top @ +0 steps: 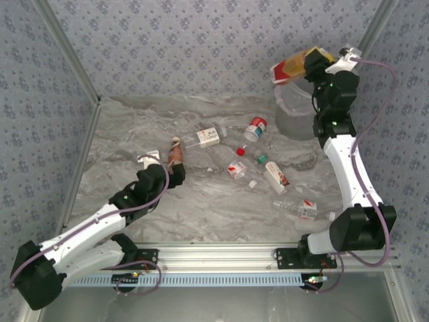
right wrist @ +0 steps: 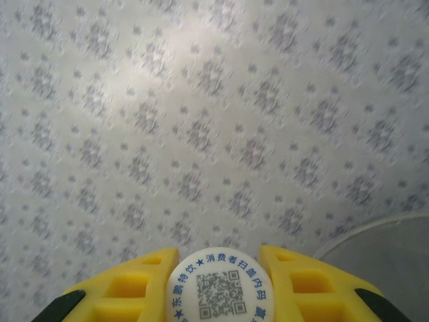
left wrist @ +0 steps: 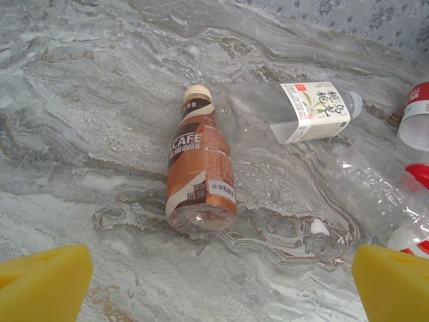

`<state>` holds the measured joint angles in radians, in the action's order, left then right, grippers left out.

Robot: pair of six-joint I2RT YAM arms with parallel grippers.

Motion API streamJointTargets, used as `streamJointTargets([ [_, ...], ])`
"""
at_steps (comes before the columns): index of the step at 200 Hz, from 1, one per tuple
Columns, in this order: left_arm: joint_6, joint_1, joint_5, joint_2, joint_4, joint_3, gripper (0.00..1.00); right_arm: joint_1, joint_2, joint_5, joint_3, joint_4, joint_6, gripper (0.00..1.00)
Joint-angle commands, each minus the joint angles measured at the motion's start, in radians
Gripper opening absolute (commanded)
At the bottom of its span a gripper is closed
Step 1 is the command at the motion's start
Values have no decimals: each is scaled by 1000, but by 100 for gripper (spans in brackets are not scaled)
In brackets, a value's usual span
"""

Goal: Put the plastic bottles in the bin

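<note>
Near bin (top: 295, 114), right jaws clamp one bottle (top: 289, 69), left jaws apart, eight bottles (top: 175, 155) loose

Left arm low, right arm high.
Left yellow-fingered gripper (left wrist: 216, 275) reaches forward low, fingers spread wide; right yellow-fingered gripper (top: 314, 62) is raised, clamped on a red-gold plastic bottle (top: 288, 69).

My left fingers (left wrist: 40, 282) are yellow. The coffee bottle (left wrist: 200, 171) is brown, cream-capped. The red-gold bottle (top: 291, 69) has a white, blue-printed cap (right wrist: 219, 288). The tabletop (left wrist: 80, 121) is grey-veined marble; the wall (right wrist: 201, 134) pale grey, floral-patterned.
</note>
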<state>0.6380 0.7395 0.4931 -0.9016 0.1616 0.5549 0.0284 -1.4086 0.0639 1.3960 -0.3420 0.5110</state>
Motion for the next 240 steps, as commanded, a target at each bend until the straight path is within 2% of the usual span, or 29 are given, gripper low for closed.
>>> streamJointTargets([
  [1,-15,-7,-11,-3,-12,7,100,-44,-46,103,44,-108,-27,0],
  [26,-20,-8,-13,-3,-11,8,99,-75,-107,88,121,-6,-46,0],
  [77,-26,-8,-21,-2,-10,8,99,-93,-240,80,245,163,-183,0],
  [108,-29,-8,-22,-2,-3,13,99,-114,-334,57,348,310,-166,0],
  [162,-28,-8,-15,0,8,14,99,-191,-457,-135,483,541,-53,0],
  [211,-25,-9,-9,-2,10,5,99,-216,-641,-280,744,855,-124,2],
  [240,-21,-9,-9,-2,12,3,99,-217,-723,-312,833,938,-131,5],
])
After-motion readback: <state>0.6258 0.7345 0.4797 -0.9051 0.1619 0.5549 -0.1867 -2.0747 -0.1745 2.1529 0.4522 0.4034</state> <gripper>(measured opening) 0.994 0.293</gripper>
